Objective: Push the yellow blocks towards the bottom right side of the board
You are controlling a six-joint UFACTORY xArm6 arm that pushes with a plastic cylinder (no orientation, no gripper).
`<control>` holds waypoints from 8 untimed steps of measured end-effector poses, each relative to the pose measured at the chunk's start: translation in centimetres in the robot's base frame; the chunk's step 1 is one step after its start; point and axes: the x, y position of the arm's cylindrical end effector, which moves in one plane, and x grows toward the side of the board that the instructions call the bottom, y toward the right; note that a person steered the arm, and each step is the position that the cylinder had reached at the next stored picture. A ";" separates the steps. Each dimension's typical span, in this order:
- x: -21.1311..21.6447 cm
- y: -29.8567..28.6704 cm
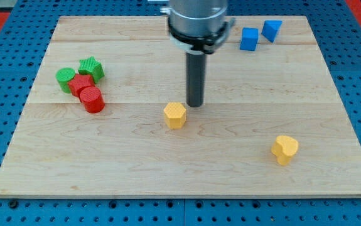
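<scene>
A yellow hexagonal block (175, 115) lies near the middle of the wooden board (186, 169). A second yellow block, heart-shaped (285, 149), lies toward the view's bottom right. My tip (195, 105) rests on the board just to the upper right of the yellow hexagonal block, very close to it or touching its edge. The rod hangs from the arm's grey wrist at the view's top centre.
At the view's left sits a cluster: a green star block (91, 68), a green round block (65, 79), a red block (80, 83) and a red cylinder (93, 100). Two blue blocks (250, 39) (271, 29) lie at the top right.
</scene>
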 end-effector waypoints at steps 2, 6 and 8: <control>-1.8 -11.9; 4.7 7.6; 2.9 12.7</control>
